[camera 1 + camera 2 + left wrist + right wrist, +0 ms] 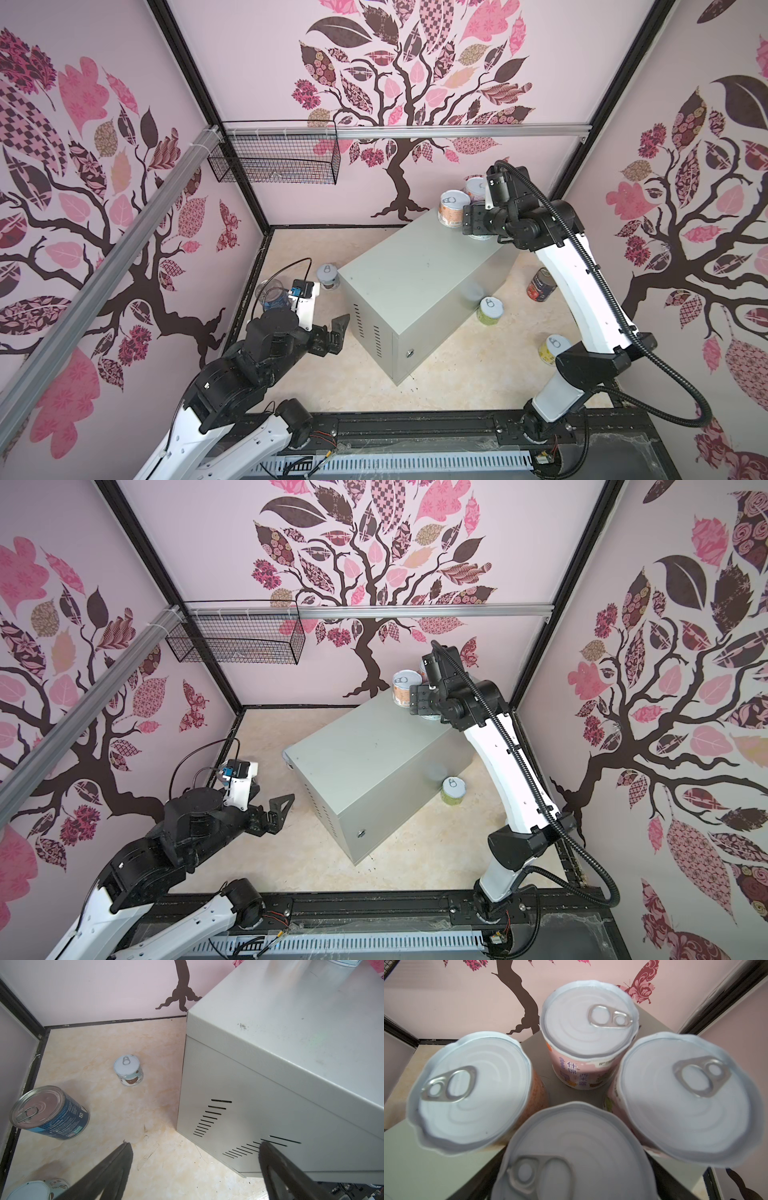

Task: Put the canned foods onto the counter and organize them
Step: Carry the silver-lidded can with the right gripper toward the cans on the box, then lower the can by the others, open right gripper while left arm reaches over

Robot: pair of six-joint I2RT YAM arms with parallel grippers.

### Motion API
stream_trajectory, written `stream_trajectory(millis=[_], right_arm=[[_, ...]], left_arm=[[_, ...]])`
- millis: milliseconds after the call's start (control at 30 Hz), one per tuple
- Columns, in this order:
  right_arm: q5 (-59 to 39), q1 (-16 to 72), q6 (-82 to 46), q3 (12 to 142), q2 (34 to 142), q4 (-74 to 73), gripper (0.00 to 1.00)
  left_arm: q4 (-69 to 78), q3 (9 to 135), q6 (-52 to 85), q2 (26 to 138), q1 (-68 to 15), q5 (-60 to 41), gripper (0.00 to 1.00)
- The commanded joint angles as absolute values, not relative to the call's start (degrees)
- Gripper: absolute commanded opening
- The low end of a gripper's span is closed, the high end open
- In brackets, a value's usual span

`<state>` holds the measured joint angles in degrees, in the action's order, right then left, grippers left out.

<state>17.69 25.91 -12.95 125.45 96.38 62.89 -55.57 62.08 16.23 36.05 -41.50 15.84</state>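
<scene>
Set-down, we judge: atop the counter (pixel 419 270), far end, our right gripper (pixel 476 230) hangs over the fourth short can (pixel 571 1157), grip we cannot tell; our left gripper (pixel 194 1144) gapes empty beside the counter's vents, blue can (pixel 52 1113) next

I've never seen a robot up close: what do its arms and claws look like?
The right arm and left arm have white shells and black joints. The right carries a ribbed black hose; the left a thin black cable. The left claw has two black pointed fingers.

4 cans (pixel 588 1028) crowd counter (pixel 415 274) end, rest bare
</scene>
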Motion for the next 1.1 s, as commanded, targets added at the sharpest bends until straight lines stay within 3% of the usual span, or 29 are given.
stream_trajectory(millis=[0, 433, 600, 900, 1067], right_arm=[[17.84, 25.55, -12.30, 125.90, 96.08, 61.63, 0.92], [15.85, 25.58, -12.12, 126.08, 93.54, 61.77, 1.00], [14.30, 25.54, -12.61, 126.21, 91.39, 61.43, 1.00], [14.02, 25.58, -13.05, 120.44, 83.22, 58.17, 1.00], [13.90, 25.57, -13.90, 114.00, 77.28, 55.03, 0.95]], left_arm=[[-55.22, 62.81, 15.64, 36.05, -41.22, 16.22, 0.98], [-56.82, 69.27, 16.22, 36.34, -41.22, 19.48, 0.97], [-52.67, 76.45, 15.83, 40.94, -41.22, 18.96, 0.87], [-44.24, 84.99, 11.47, 56.01, -41.22, 14.25, 0.53], [-38.92, 89.22, 10.54, 64.88, -41.22, 11.67, 0.45]])
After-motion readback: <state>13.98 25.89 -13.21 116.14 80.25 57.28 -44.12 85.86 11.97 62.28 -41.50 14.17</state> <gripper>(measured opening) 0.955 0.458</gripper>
